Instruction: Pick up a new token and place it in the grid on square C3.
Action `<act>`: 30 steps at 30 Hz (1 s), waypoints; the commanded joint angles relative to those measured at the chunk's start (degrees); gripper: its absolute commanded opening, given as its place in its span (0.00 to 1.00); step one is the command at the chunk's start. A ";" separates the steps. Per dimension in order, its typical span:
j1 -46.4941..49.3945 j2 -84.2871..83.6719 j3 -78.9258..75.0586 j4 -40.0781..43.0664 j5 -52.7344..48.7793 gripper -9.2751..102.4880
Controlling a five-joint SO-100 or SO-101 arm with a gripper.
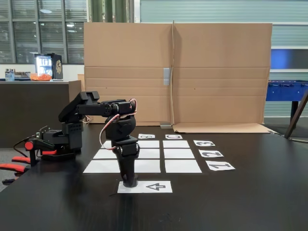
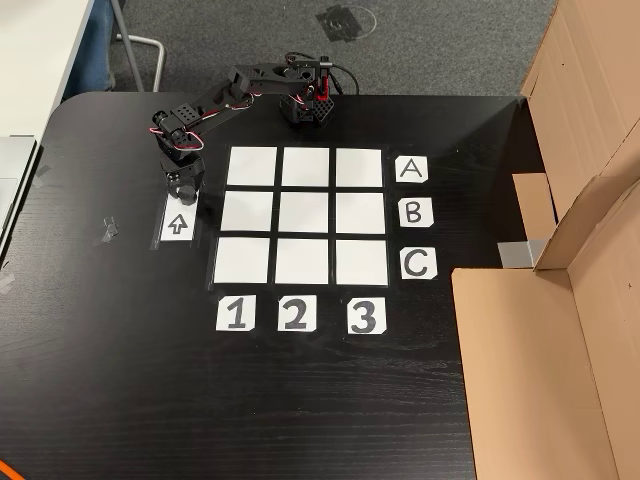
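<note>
My gripper [image 1: 129, 181] points straight down onto the near-left end of the white arrow sheet [image 1: 156, 186]. From above, the gripper [image 2: 183, 190] covers the top end of that arrow sheet [image 2: 177, 226]. A small black round shape at the fingertips looks like the token [image 1: 129, 184], resting on the sheet. The black fingers blend with it, so their gap is unreadable. The grid [image 2: 306, 216] lies right of the gripper in the view from above, all nine squares bare. Square C3 [image 2: 361, 262] is its bottom-right corner there, and the far-right square C3 [image 1: 175, 144] in the low side view.
Labels A, B, C [image 2: 414, 213] run along the grid's right side and 1, 2, 3 [image 2: 294, 314] below it. The arm's base [image 2: 310, 104] stands at the table's top edge. A large cardboard screen [image 1: 178, 72] closes off the far side, past the C3 corner.
</note>
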 commanded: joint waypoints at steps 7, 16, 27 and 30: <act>-0.09 2.02 -1.93 -0.26 -3.78 0.08; -0.88 9.05 -0.53 -0.53 -4.31 0.08; -9.58 23.12 7.73 -0.53 -3.87 0.08; -12.92 26.19 10.63 -0.53 -3.78 0.08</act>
